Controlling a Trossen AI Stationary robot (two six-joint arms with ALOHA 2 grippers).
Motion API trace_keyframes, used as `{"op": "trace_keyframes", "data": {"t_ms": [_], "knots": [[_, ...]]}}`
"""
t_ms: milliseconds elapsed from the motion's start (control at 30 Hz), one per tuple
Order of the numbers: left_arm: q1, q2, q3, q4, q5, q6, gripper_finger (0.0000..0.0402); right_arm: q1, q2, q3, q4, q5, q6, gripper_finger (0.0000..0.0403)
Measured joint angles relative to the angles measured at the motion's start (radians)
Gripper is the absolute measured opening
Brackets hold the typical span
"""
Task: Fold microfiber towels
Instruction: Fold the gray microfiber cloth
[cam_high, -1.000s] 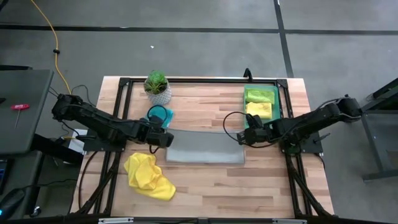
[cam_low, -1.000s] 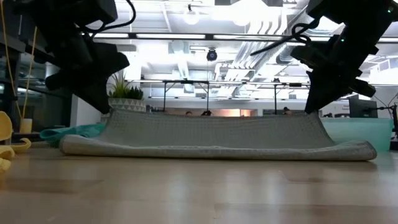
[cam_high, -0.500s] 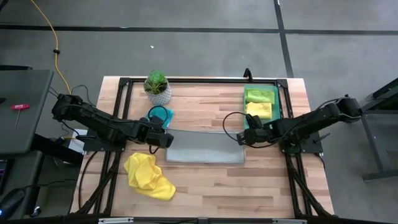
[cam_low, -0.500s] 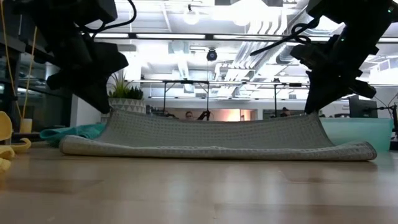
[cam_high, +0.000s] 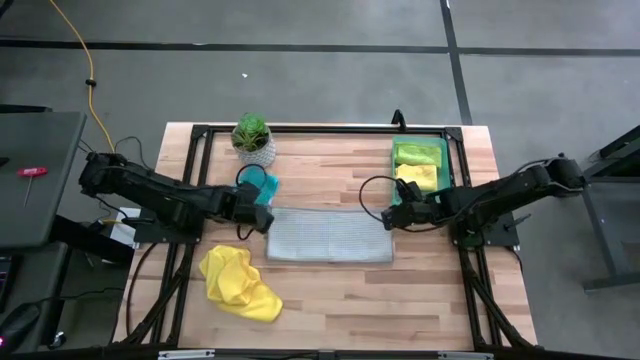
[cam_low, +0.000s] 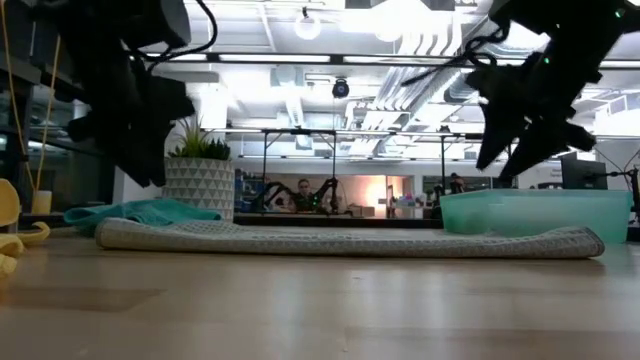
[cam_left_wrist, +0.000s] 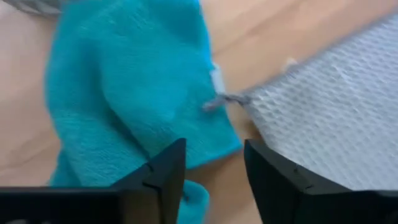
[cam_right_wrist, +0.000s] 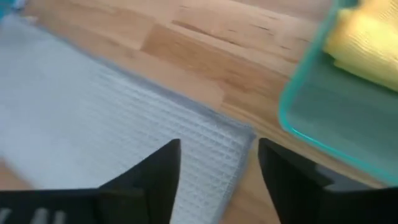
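A grey-white towel (cam_high: 328, 236) lies flat on the wooden table's middle, a low band in the low view (cam_low: 350, 240). My left gripper (cam_high: 258, 208) hangs open above its far left corner (cam_left_wrist: 249, 99), next to a crumpled teal towel (cam_left_wrist: 124, 87). My right gripper (cam_high: 390, 216) hangs open above the far right corner (cam_right_wrist: 239, 134), beside the tray. Neither gripper touches any cloth. A crumpled yellow towel (cam_high: 238, 283) lies at the near left. A lime green towel (cam_high: 415, 153) and a yellow one (cam_high: 416, 177) lie folded in the tray.
A translucent green tray (cam_high: 447, 150) stands at the far right, its near rim close to my right gripper (cam_right_wrist: 217, 152). A small potted plant (cam_high: 253, 138) stands at the far left, behind the teal towel (cam_high: 262, 184). Bare wood lies in front of the grey towel.
Both grippers have opened and let go of the grey towel's far edge. That edge, held raised between them, has dropped, and the towel now lies flat; its near part stayed in place.
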Motion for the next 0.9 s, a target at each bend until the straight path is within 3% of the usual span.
{"op": "trace_keyframes", "data": {"t_ms": [133,267,367,600,767,900], "knots": [[0.012,-0.085,0.000,0.074,0.178,0.141,0.0193,-0.013,-0.034,0.054,0.008,-0.092,-0.152,0.0234],[-0.050,-0.141,0.001,0.211,0.318,0.268,0.0204,0.012,-0.041,0.098,0.054,-0.245,-0.336,0.0240],[-0.141,-0.131,0.001,0.254,0.324,0.344,0.0199,0.051,-0.022,0.102,0.090,-0.337,-0.449,0.0238],[-0.332,0.037,0.000,0.302,0.249,0.504,0.0177,0.137,0.072,0.102,0.112,-0.353,-0.571,0.0228],[-0.378,0.170,0.000,0.379,0.184,0.576,0.0166,0.142,0.115,0.102,0.126,-0.344,-0.567,0.0225],[-0.382,0.249,0.000,0.377,0.191,0.616,0.0161,0.139,0.123,0.102,0.130,-0.344,-0.567,0.0225]]}}
